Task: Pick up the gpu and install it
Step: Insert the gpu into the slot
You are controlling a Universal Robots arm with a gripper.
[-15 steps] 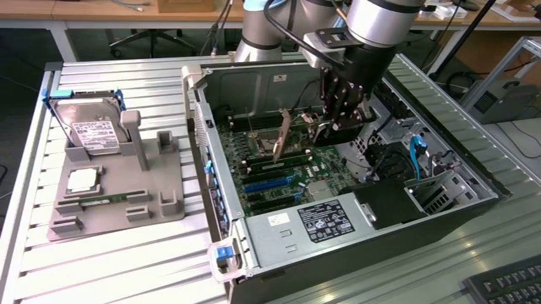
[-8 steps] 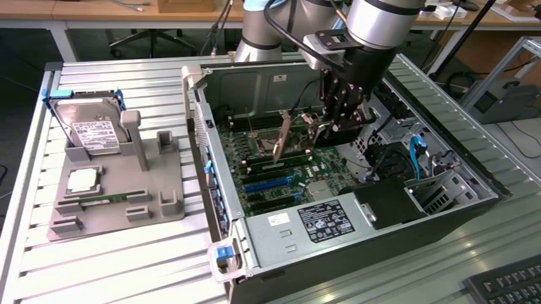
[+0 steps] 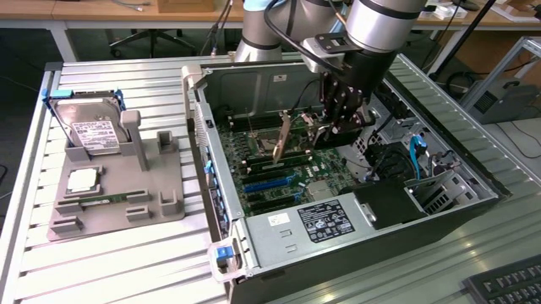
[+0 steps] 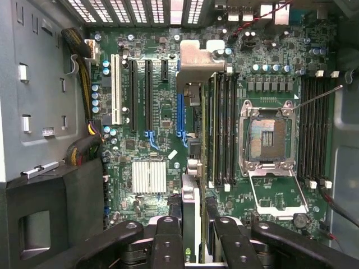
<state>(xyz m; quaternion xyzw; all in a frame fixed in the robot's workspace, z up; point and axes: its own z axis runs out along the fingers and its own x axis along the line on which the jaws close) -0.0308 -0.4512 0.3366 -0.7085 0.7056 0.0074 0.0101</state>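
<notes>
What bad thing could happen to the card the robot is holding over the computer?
The gripper holds the gpu on edge above the motherboard. If the card is off line with its slot, it might jam or scrape nearby parts. It also hangs close to the open CPU socket, which could be harmed if the card slipped.

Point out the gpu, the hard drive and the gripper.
gpu [image 3: 285,136]: exterior view, brownish back of the upright card.
hard drive [image 3: 91,134]: exterior view, white label.
gripper [image 3: 325,134]: exterior view, between the fingertips, shut on the gpu.
</notes>
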